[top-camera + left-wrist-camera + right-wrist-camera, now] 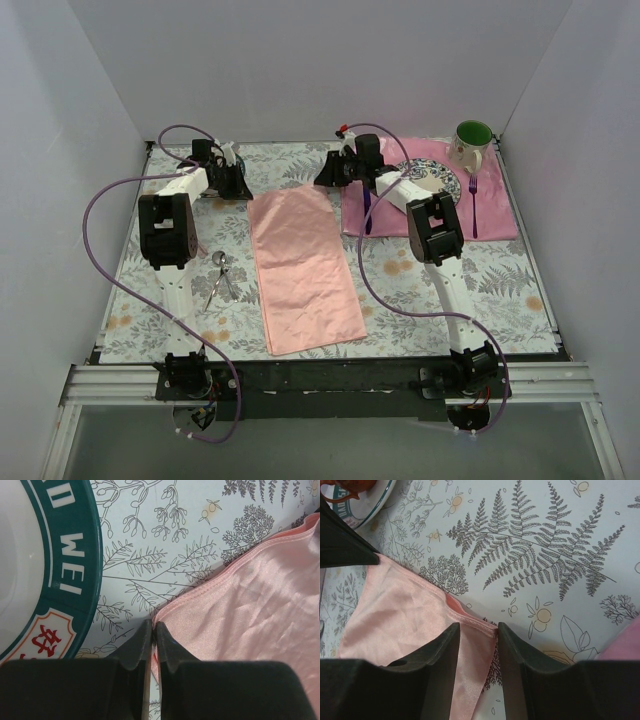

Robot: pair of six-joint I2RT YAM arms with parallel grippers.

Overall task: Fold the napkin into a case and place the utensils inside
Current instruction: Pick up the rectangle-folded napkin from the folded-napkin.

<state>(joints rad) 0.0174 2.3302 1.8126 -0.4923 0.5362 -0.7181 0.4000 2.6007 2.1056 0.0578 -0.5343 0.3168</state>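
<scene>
Leafy tablecloth carries a satiny oblong napkin, left claw closed at its corner (right claw parted).

The napkin is laid lengthwise at the centre of the table, with the utensils near its left edge. The left gripper and right gripper are positioned at its far corners.

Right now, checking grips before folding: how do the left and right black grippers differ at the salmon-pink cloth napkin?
The left black two-finger gripper is shut; the right black two-finger gripper stands open. The left's tips meet the far-left corner of the salmon-pink cloth napkin, a pinch unclear; the right straddles its far-right hem. Both sit at its far edge.
</scene>
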